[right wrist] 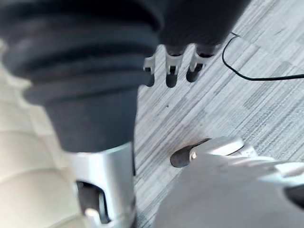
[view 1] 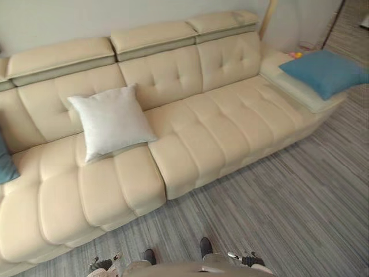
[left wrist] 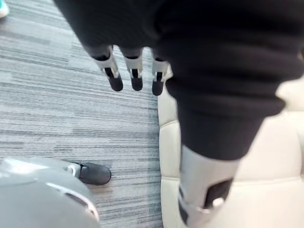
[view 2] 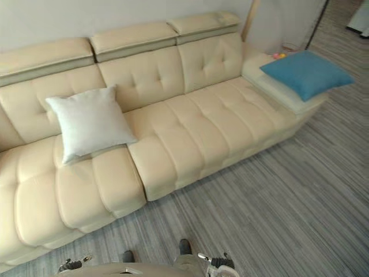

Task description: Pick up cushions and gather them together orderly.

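A white square cushion (view 1: 110, 120) leans against the backrest of the cream sofa (view 1: 219, 133), left of its middle. A blue cushion (view 1: 326, 72) lies flat on the sofa's low right end. The edge of another blue cushion (view 1: 6, 163) pokes in at the far left of the seat. My left hand (left wrist: 134, 71) hangs over the grey carpet beside the sofa's front, fingers straight and holding nothing. My right hand (right wrist: 172, 71) hangs the same way over the carpet, open and empty. Both hands are well short of every cushion.
Grey striped carpet (view 1: 288, 208) stretches in front of the sofa and to its right. A slim wooden pole (view 1: 266, 17) stands behind the sofa's right end, with small bright objects (view 1: 295, 55) near it. A pale wall runs behind the sofa.
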{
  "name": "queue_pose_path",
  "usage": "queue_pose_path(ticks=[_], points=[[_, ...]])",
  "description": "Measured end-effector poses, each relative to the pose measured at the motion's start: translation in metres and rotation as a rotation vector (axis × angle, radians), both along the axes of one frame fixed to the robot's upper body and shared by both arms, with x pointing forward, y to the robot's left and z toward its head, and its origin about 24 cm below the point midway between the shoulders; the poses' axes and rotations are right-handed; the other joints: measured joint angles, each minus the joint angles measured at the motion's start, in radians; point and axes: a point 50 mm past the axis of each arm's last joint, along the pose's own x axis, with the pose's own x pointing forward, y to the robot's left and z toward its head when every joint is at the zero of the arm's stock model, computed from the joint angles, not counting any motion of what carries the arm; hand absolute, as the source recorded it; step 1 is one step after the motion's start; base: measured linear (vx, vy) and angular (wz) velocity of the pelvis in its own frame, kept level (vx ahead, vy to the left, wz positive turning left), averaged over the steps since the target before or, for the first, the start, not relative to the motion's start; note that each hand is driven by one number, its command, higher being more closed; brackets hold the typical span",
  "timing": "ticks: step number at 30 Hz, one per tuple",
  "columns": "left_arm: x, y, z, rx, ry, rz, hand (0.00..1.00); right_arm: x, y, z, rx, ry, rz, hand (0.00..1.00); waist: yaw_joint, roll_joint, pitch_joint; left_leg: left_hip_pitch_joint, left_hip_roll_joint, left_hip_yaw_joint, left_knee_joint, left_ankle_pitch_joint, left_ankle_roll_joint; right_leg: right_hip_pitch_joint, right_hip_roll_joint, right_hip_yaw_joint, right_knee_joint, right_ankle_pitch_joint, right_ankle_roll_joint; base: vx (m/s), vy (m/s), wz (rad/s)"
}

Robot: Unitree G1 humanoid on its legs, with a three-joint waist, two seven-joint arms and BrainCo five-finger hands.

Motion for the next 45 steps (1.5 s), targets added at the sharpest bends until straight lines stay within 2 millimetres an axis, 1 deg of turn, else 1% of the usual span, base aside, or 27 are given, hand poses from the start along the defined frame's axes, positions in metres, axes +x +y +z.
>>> queue_pose_path(ticks=[5, 7, 9, 10, 11, 12, 16, 18, 19, 20, 21, 22, 25, 27, 29, 30, 31, 32, 33, 36, 37, 39, 40, 41, 42, 43, 45], points=[[0.002, 0.000, 0.000, -0.006, -0.006, -0.026, 0.00, 0.013, 0.002, 0.004, 0.001, -0.046, 0.012, 0.00, 0.007, -0.002, 0.004, 0.028, 0.033, 0.177, 0.070, -0.036, 0.000, -0.062, 0.041, 0.060, 0.022, 0.029, -0.035, 0.08, -0.007, -1.13], [0.002, 0.000, 0.000, -0.007, -0.003, -0.035, 0.00, 0.019, 0.004, 0.005, 0.010, -0.070, 0.009, 0.00, 0.010, 0.021, 0.003, 0.033, 0.071, 0.279, 0.114, -0.053, -0.005, -0.075, 0.028, -0.075, 0.010, 0.041, -0.074, 0.11, 0.002, -1.70], [0.002, 0.003, 0.001, 0.006, 0.002, -0.068, 0.00, 0.023, 0.013, 0.005, 0.033, -0.080, 0.007, 0.00, 0.009, 0.016, 0.000, 0.069, 0.118, 0.373, 0.163, -0.077, -0.021, -0.095, -0.005, -0.347, 0.029, 0.065, -0.134, 0.20, -0.029, -1.60], [0.003, 0.003, 0.001, 0.007, 0.002, -0.073, 0.00, 0.023, 0.014, 0.004, 0.036, -0.079, 0.005, 0.00, 0.007, 0.013, -0.002, 0.075, 0.129, 0.382, 0.177, -0.078, -0.022, -0.097, -0.011, -0.408, 0.038, 0.091, -0.150, 0.23, -0.088, -1.37], [0.008, 0.002, 0.001, -0.001, -0.009, -0.101, 0.00, 0.022, 0.013, 0.004, 0.035, -0.072, 0.005, 0.00, 0.004, 0.012, -0.003, 0.087, 0.140, 0.378, 0.190, -0.080, -0.024, -0.095, -0.016, -0.516, 0.057, 0.147, -0.138, 0.17, -0.117, -0.93], [0.012, -0.002, 0.001, -0.008, -0.018, -0.116, 0.00, 0.022, 0.011, 0.003, 0.032, -0.068, 0.007, 0.00, 0.002, 0.019, -0.003, 0.089, 0.147, 0.377, 0.196, -0.080, -0.024, -0.096, -0.011, -0.546, 0.060, 0.143, -0.122, 0.20, -0.185, -0.93], [0.047, -0.045, 0.003, -0.102, -0.100, -0.240, 0.00, 0.028, -0.020, 0.009, -0.034, -0.064, -0.016, 0.00, -0.015, 0.103, 0.027, 0.121, 0.162, 0.348, 0.173, -0.081, -0.023, -0.122, 0.041, -0.505, 0.077, 0.090, -0.077, 0.13, -0.039, -0.61], [0.048, -0.048, 0.002, -0.113, -0.096, -0.243, 0.00, 0.027, -0.023, 0.009, -0.035, -0.058, -0.029, 0.00, -0.019, 0.108, 0.039, 0.111, 0.182, 0.346, 0.271, -0.079, -0.027, -0.141, 0.042, -0.473, 0.140, 0.039, -0.071, 0.11, 0.014, -0.62], [0.049, -0.043, 0.003, -0.099, -0.100, -0.243, 0.00, 0.023, -0.021, 0.007, -0.031, -0.048, -0.033, 0.00, -0.021, 0.094, 0.051, 0.079, 0.223, 0.326, 0.445, -0.081, -0.031, -0.123, 0.036, -0.462, 0.169, 0.010, -0.071, 0.14, -0.063, -0.59], [0.049, -0.041, 0.004, -0.093, -0.102, -0.241, 0.00, 0.020, -0.019, 0.006, -0.023, -0.043, -0.040, 0.00, -0.015, 0.096, 0.065, 0.026, 0.276, 0.278, 0.642, -0.051, -0.004, -0.096, 0.049, -0.437, 0.189, -0.018, -0.075, 0.15, -0.066, -0.62], [0.047, -0.039, 0.003, -0.088, -0.098, -0.240, 0.00, 0.019, -0.020, 0.006, -0.023, -0.044, -0.046, 0.00, -0.009, 0.098, 0.069, -0.005, 0.300, 0.242, 0.740, -0.016, 0.018, -0.084, 0.059, -0.418, 0.198, -0.032, -0.079, 0.14, 0.005, -0.79], [0.044, -0.039, 0.003, -0.089, -0.095, -0.234, 0.00, 0.020, -0.021, 0.007, -0.027, -0.047, -0.042, 0.00, 0.001, 0.102, 0.070, -0.066, 0.312, 0.165, 0.872, -0.037, 0.013, -0.073, 0.066, -0.376, 0.208, -0.049, -0.087, 0.17, 0.085, -0.76], [0.050, -0.036, 0.007, -0.071, -0.128, -0.231, 0.00, 0.025, -0.020, 0.008, -0.021, -0.055, -0.047, 0.00, 0.017, 0.099, 0.075, -0.214, 0.219, 0.086, 0.897, -0.218, 0.029, -0.042, 0.067, -0.294, 0.182, -0.059, -0.089, 0.16, 0.100, -0.68], [0.055, -0.036, 0.010, -0.060, -0.159, -0.229, 0.00, 0.026, -0.019, 0.008, -0.017, -0.057, -0.046, 0.00, 0.045, 0.097, 0.077, -0.268, 0.161, 0.072, 0.752, -0.229, 0.043, -0.022, 0.066, -0.252, 0.154, -0.062, -0.084, 0.15, 0.129, -0.77], [0.057, -0.037, 0.012, -0.057, -0.178, -0.219, 0.00, 0.030, -0.014, 0.009, -0.007, -0.075, -0.045, 0.00, 0.057, 0.097, 0.077, -0.288, 0.113, 0.035, 0.521, -0.212, 0.026, -0.016, 0.065, -0.227, 0.130, -0.066, -0.077, 0.13, 0.206, -0.97], [0.056, -0.040, 0.012, -0.065, -0.186, -0.198, 0.00, 0.035, -0.012, 0.011, -0.005, -0.100, -0.040, 0.00, 0.071, 0.108, 0.078, -0.282, 0.103, -0.005, 0.410, -0.161, 0.017, -0.012, 0.088, -0.201, 0.104, -0.063, -0.070, 0.17, 0.177, -1.25], [0.054, -0.044, 0.010, -0.075, -0.176, -0.197, 0.00, 0.041, -0.009, 0.012, -0.002, -0.116, -0.032, 0.00, 0.088, 0.138, 0.063, -0.289, 0.105, -0.013, 0.389, -0.130, 0.039, -0.017, 0.110, -0.187, 0.135, -0.065, -0.051, 0.26, 0.193, -1.30], [0.056, -0.041, 0.011, -0.065, -0.177, -0.207, 0.00, 0.045, -0.007, 0.013, 0.001, -0.124, -0.030, 0.00, 0.083, 0.114, 0.068, -0.281, 0.083, -0.016, 0.385, -0.132, 0.038, -0.029, 0.096, -0.176, 0.243, -0.112, -0.033, 0.33, 0.173, -0.65], [0.057, -0.031, 0.013, -0.038, -0.178, -0.213, 0.00, 0.038, -0.003, 0.009, 0.018, -0.098, -0.038, 0.00, 0.076, 0.061, 0.060, -0.275, 0.028, -0.028, 0.393, -0.144, 0.059, 0.022, 0.064, -0.163, 0.229, -0.186, -0.009, 0.34, 0.167, -0.25], [0.059, -0.027, 0.014, -0.022, -0.179, -0.202, 0.00, 0.031, 0.003, 0.006, 0.031, -0.083, -0.046, 0.00, 0.090, 0.029, 0.051, -0.254, -0.010, -0.003, 0.411, -0.186, 0.106, 0.012, 0.029, -0.116, 0.283, -0.251, 0.042, 0.30, 0.150, -0.42], [0.058, -0.027, 0.013, -0.017, -0.173, -0.201, 0.00, 0.033, 0.007, 0.006, 0.040, -0.086, -0.038, 0.00, 0.101, 0.023, 0.050, -0.211, -0.025, 0.042, 0.389, -0.204, 0.116, -0.060, 0.015, -0.094, 0.455, -0.285, 0.095, 0.39, 0.150, -0.81], [0.053, -0.026, 0.012, -0.012, -0.152, -0.205, 0.00, 0.040, 0.008, 0.008, 0.038, -0.109, -0.024, 0.00, 0.080, 0.029, 0.054, -0.132, -0.035, 0.077, 0.373, -0.216, 0.143, -0.156, -0.003, -0.097, 0.734, -0.245, 0.189, 0.41, 0.116, -0.53], [0.050, -0.026, 0.010, -0.007, -0.131, -0.220, 0.00, 0.042, 0.007, 0.009, 0.035, -0.115, -0.025, 0.00, 0.060, 0.034, 0.062, -0.052, -0.041, 0.076, 0.351, -0.233, 0.153, -0.189, -0.035, -0.147, 0.882, -0.204, 0.176, 0.46, 0.060, -0.09], [0.048, -0.028, 0.009, -0.009, -0.121, -0.227, 0.00, 0.042, 0.005, 0.010, 0.028, -0.120, -0.025, 0.00, 0.053, 0.046, 0.072, 0.032, -0.041, 0.073, 0.309, -0.240, 0.157, -0.206, -0.066, -0.229, 0.972, -0.229, 0.109, 0.38, 0.035, -0.07], [0.049, -0.028, 0.009, -0.010, -0.120, -0.229, 0.00, 0.043, 0.004, 0.010, 0.027, -0.121, -0.024, 0.00, 0.050, 0.046, 0.072, 0.066, -0.039, 0.069, 0.288, -0.240, 0.157, -0.217, -0.076, -0.270, 0.989, -0.245, 0.082, 0.46, -0.016, -0.12], [0.052, -0.029, 0.010, -0.011, -0.125, -0.237, 0.00, 0.048, 0.004, 0.012, 0.024, -0.132, -0.012, 0.00, 0.041, 0.055, 0.075, 0.124, -0.017, 0.060, 0.246, -0.240, 0.157, -0.242, -0.073, -0.357, 0.960, -0.289, 0.012, 0.46, -0.060, 0.00], [0.055, -0.030, 0.010, -0.012, -0.124, -0.254, 0.00, 0.051, 0.005, 0.012, 0.023, -0.140, -0.003, 0.00, 0.025, 0.056, 0.076, 0.150, 0.023, 0.046, 0.232, -0.240, 0.157, -0.306, -0.050, -0.449, 0.815, -0.305, -0.016, 0.52, -0.113, 0.15]])
